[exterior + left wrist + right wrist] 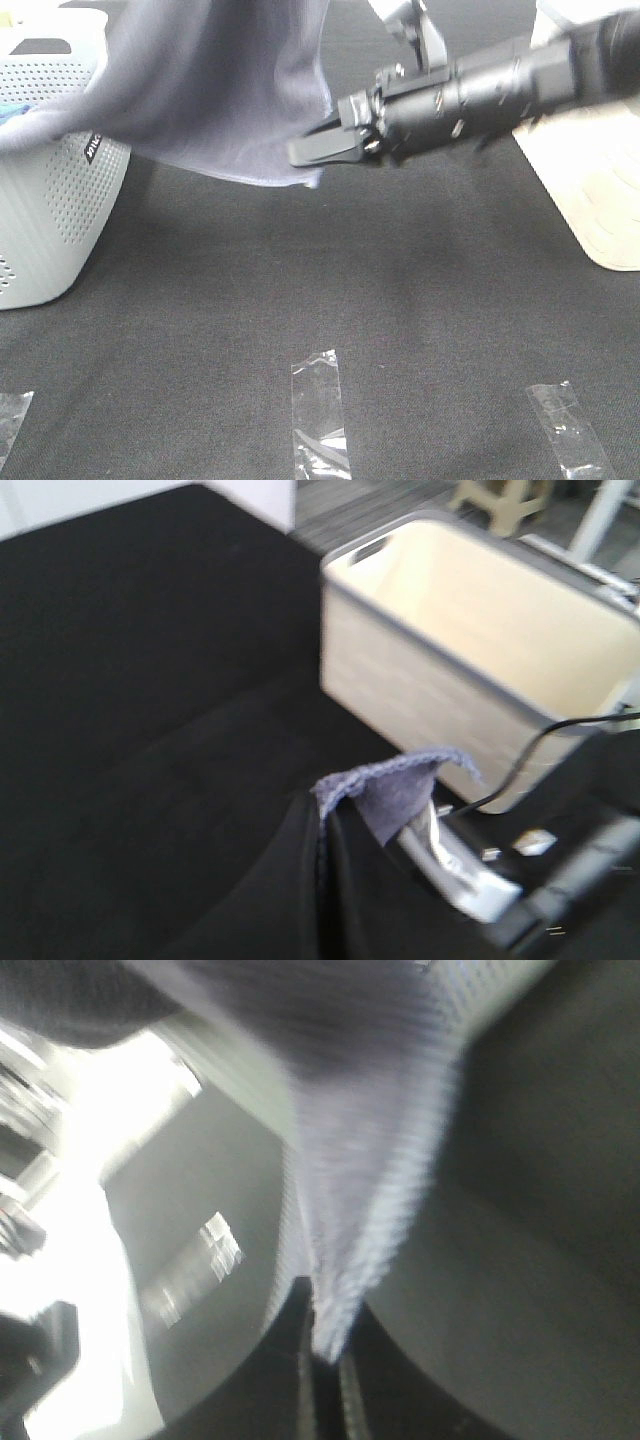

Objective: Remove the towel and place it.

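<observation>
The grey-lavender towel point(230, 90) hangs from above the exterior view, and its left part hangs in front of the pale basket point(50, 220). My right gripper point(315, 150) reaches in from the right and is shut on the towel's lower right corner. In the right wrist view, blurred towel cloth point(370, 1210) runs down into the closed right gripper point(325, 1345). In the left wrist view, my left gripper point(322, 815) is shut on a towel corner point(395, 785) that sticks up from the dark fingers. The left gripper itself does not show in the exterior view.
A bright blue cloth point(10, 112) lies in the pale perforated basket at the left. A beige basket point(590, 190) point(450, 660) stands at the right. Clear tape strips point(320, 410) point(565, 430) mark the black table near its front edge.
</observation>
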Robot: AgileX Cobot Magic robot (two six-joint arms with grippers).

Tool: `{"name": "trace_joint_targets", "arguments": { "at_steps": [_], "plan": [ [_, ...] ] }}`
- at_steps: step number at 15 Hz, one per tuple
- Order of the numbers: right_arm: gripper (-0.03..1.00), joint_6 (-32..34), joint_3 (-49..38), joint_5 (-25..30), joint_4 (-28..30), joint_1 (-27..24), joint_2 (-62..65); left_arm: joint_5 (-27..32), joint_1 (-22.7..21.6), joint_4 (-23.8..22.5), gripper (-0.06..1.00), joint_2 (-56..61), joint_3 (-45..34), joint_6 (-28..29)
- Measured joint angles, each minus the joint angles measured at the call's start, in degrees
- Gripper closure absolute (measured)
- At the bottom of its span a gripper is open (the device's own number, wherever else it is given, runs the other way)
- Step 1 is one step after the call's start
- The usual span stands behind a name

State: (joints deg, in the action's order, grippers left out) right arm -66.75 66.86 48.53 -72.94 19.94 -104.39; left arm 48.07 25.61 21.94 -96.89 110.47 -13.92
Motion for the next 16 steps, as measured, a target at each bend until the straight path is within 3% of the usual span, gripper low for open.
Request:
{"name": "trace_joint_targets", "arguments": {
  "at_steps": [2, 4, 6, 8, 9, 12, 16],
  "plan": [
    [0.97, 21.6, 5.9, -0.2, 20.9, 0.0, 2.1, 0.0, 0.0, -7.5, 0.94, -2.0, 0.0, 7.9],
    [0.97, 40.9, 12.8, 4.2, 41.1, 0.0, 2.7, -1.0, 0.0, -12.1, 0.94, -4.4, 0.0, 12.5],
    [0.97, 54.7, 21.0, 8.9, 58.4, 0.0, 2.7, -5.4, 0.0, -13.8, 0.94, -7.3, 0.0, 13.2],
    [0.97, 62.6, 31.2, 11.3, 71.7, 0.0, 2.7, -16.6, 0.0, -16.4, 0.94, -10.9, -0.1, 13.2],
    [0.97, 63.4, 33.5, 11.3, 72.9, 0.0, 2.7, -19.3, 0.0, -17.2, 0.94, -11.3, -0.1, 13.2],
    [0.97, 64.6, 46.6, 6.9, 80.2, 0.0, 2.1, -36.4, 0.0, -25.4, 0.94, -11.6, 0.1, 13.2],
    [0.97, 64.6, 52.9, -7.5, 85.3, 0.0, 1.9, -49.3, -3.4, -29.8, 0.94, -11.5, 3.8, 13.1]
  ]
}}
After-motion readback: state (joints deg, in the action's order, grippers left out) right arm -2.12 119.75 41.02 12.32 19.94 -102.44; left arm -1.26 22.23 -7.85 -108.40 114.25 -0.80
